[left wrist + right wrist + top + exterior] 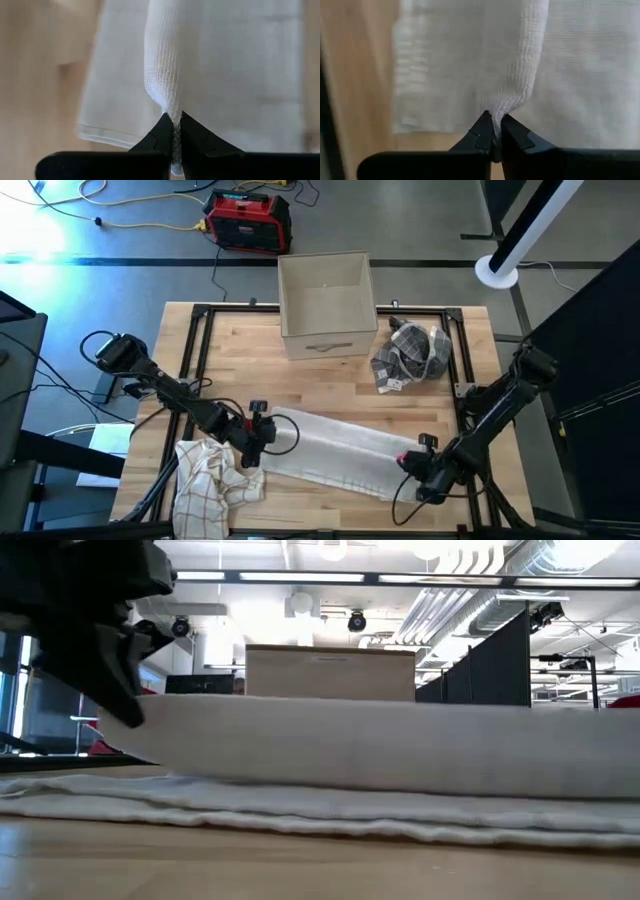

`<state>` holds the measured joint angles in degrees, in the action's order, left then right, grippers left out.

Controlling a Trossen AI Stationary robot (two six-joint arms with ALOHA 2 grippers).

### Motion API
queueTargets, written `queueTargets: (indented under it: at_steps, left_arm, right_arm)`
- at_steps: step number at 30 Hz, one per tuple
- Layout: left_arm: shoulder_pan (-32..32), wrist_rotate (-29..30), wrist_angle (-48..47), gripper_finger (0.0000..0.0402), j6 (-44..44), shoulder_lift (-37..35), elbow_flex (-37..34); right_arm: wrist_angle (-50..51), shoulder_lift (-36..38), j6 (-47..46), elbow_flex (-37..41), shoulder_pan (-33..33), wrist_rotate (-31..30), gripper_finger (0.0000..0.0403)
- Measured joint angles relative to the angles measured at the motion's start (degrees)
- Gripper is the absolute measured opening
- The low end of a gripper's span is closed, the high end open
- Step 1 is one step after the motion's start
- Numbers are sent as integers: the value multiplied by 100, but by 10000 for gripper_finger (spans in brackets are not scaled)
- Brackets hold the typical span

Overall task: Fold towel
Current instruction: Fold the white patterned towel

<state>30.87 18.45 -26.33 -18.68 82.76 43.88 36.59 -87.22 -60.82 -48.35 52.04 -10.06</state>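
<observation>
The long white woven cloth towel (335, 448) lies across the front half of the light butcher-block wooden table (330, 380), running from front-left toward front-right, w/ its lower layer flat on the wood. The left gripper (262, 431) sits at the towel's left end, fingers pinched tight on a bunched corner of the fabric; the left wrist view shows the two dark fingertips (162, 134) closed w/ a ridge of ribbed cloth rising from between them. The right gripper (413, 464) is at the towel's right end, likewise clamped on a gathered corner; in the right wrist view the fingertips (514, 132) meet on the cloth. In the low view the upper layer of the towel hangs as a raised band above the flat layer, approx. level from one end to the other. A crumpled white cloth w/ a red check pattern (212, 480) lies at the front-left corner, just beside the left gripper. A rumpled grey-and-white plaid cloth (410, 356) lies at the rear right; a small white tag shows on it, text not readable. An open beige cardboard-coloured box (326, 305) stands at the rear centre. Beyond the table a red-and-black case-like unit (248, 222) sits on the floor; its label is prob. a brand mark but too small to read.
</observation>
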Motion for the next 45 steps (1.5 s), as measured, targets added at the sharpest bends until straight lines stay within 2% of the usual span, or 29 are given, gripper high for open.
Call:
queueTargets:
  at_steps: [3, 5, 10, 14, 18, 20, 23, 26, 31, 35, 38, 41, 45]
  left_arm:
    - [0, -445, 31, 7, -339, 0, 0]
    - [-13, -712, 114, 9, -419, 0, 1]
    - [-38, -1180, 78, 57, -808, 0, 2]
    - [-129, -1915, 81, 104, -1390, 0, 2]
    - [-133, -2850, 94, 127, -1646, 0, 2]
    - [-125, -3001, 69, 130, -1666, 0, 23]
    - [-118, -2619, 73, 127, -1658, 0, 76]
    - [-118, -1995, 31, 119, -1451, 0, 171]
    - [-120, -490, -98, 95, -1235, -7, 245]
    - [-133, 141, -240, 65, -1223, -7, 181]
    - [-188, 90, 5, 40, -1246, -7, -63]
    - [-243, -195, 593, 12, -1256, -7, -469]
    - [-244, -289, 1338, 5, -1353, -7, -936]
  right_arm:
    - [-184, 0, -321, 22, -14, 147, 2]
    - [-211, 0, -522, 37, -79, 411, 17]
    - [-370, 0, -968, 43, -154, 1009, 95]
    - [-600, 2, -1124, 43, -148, 1505, 147]
    - [-617, 5, -1355, 43, -148, 2019, 161]
    - [-615, 29, -1491, 43, -137, 2210, 156]
    - [-614, 90, -1675, 43, -135, 2200, 137]
    - [-597, 236, -1771, 43, -137, 1814, 113]
    - [-604, 469, -1690, 43, -137, 499, 63]
    - [-584, 407, -1674, 43, -166, -543, 19]
    - [-582, 248, -1697, 43, -324, -659, 4]
    - [-580, 36, -1768, 43, -517, -496, 5]
    - [-521, -257, -1764, 43, -766, -98, 1]
